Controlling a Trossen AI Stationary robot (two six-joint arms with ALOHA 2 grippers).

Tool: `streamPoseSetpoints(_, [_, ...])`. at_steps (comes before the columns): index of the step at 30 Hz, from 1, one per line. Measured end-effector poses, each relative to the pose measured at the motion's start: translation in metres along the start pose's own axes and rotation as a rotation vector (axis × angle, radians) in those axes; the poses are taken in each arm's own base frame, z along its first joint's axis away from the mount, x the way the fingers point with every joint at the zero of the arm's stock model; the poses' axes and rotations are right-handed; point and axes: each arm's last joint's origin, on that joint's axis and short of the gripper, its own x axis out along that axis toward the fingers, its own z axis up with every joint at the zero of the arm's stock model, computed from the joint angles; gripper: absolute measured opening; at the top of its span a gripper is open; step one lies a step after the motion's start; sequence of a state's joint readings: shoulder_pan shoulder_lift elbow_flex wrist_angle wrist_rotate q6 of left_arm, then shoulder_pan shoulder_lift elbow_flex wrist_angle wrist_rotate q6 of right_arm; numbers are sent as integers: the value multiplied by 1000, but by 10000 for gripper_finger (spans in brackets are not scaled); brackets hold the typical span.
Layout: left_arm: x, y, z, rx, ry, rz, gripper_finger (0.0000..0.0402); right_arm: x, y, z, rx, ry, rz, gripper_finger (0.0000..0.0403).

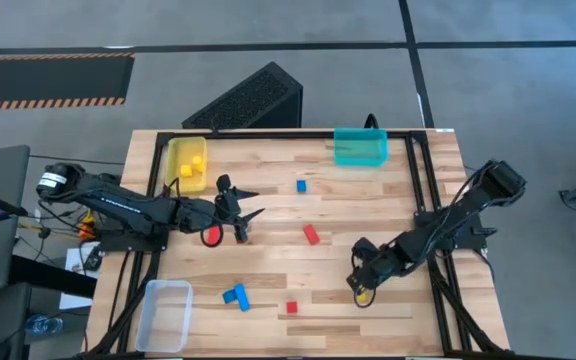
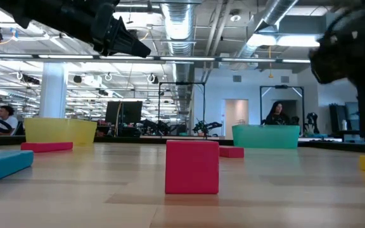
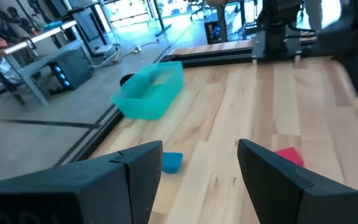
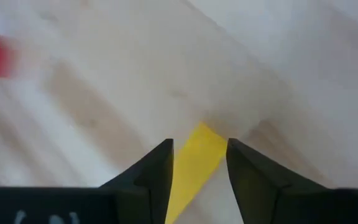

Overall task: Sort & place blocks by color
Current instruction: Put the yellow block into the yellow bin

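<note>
Pale wood-grain bench (image 1: 368, 215) carrying red blocks (image 1: 311, 234), blue blocks (image 1: 235, 296), yellow block (image 4: 194, 163) showing between dark right gripper (image 4: 199, 163); bins showing yellow (image 1: 175, 165), teal (image 1: 360, 147), clear (image 1: 164, 315).

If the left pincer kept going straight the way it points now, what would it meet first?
Probably the far side of the bench or the right arm; the small blue block lies below the path of the open left pincer, slightly off its centre line; the red block lies to the other side. Further on sits the teal bin. Depth is uncertain.
</note>
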State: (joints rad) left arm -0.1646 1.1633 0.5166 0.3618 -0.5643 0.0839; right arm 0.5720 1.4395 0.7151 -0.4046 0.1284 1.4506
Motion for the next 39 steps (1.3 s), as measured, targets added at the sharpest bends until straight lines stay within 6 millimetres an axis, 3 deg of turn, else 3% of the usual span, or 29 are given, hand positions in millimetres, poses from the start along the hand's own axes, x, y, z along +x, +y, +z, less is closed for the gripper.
streamPoseSetpoints(5, [0,1,-1,54,9,41,200,3,0,-2,5,22,0,167])
streamPoseSetpoints(15, [0,2,-1,27,11,58,200,37,9,-21,-43,119,25,169])
streamPoseSetpoints(20, [0,2,-4,29,39,67,200,43,4,-16,-98,127,-32,168])
streamPoseSetpoints(25, [0,4,-7,52,76,102,200,28,-5,-5,-166,108,-93,163])
streamPoseSetpoints(33, [0,4,-8,67,85,102,200,-15,-4,3,-146,-16,5,173])
streamPoseSetpoints(39, [0,3,-13,33,126,103,200,-15,-3,-3,-112,-19,3,212])
